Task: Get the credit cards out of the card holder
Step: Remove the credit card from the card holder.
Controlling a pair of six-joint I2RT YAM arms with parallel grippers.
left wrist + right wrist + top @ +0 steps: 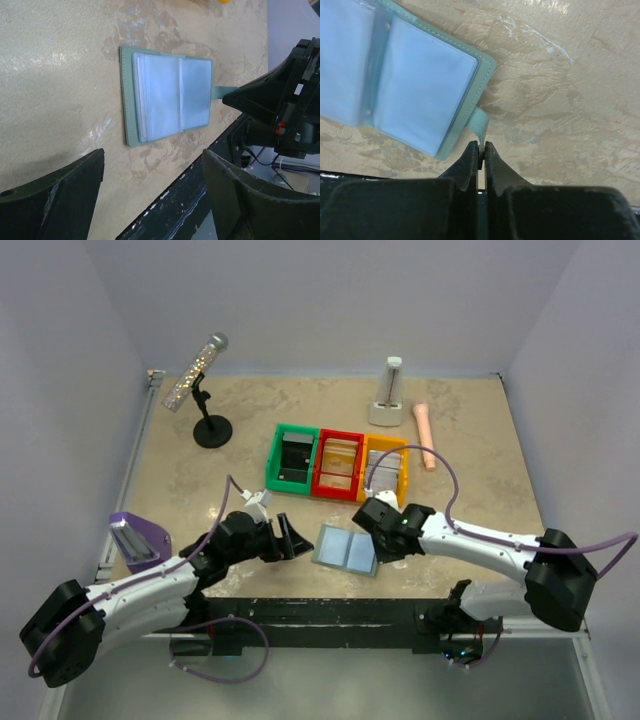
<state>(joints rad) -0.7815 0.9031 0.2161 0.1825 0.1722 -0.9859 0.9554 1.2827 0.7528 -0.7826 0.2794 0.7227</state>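
No text, label, brand, number or sign is being shown legibly in any view. The pocketed panels of the card holder (170,95) are being shown without readable print. A small white patch is being shown on the body of the right gripper (227,97) in the left wrist view, but it is being rendered too small for anything on it to be read.
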